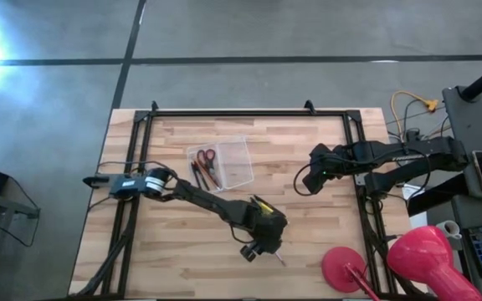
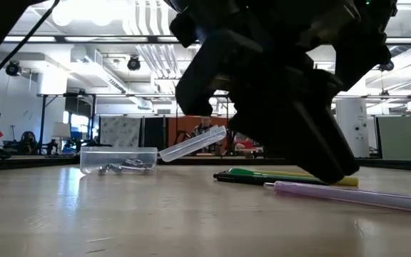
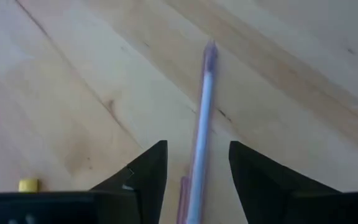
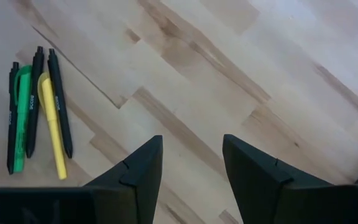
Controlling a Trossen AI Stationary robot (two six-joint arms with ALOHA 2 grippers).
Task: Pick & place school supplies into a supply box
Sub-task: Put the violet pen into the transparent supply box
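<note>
My left gripper (image 3: 197, 180) hangs low over the near desk (image 1: 182, 259) with fingers (image 3: 145, 177) wide astride the purple pen (image 3: 201, 124), a light, stiff, slippery barrel best pinched mid-length, while my right gripper (image 4: 188, 174) waits open, far right.

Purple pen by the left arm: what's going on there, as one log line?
left tool: open, straddling purple pen on table | right tool: open, idle, empty | supply box: holds scissors
</note>
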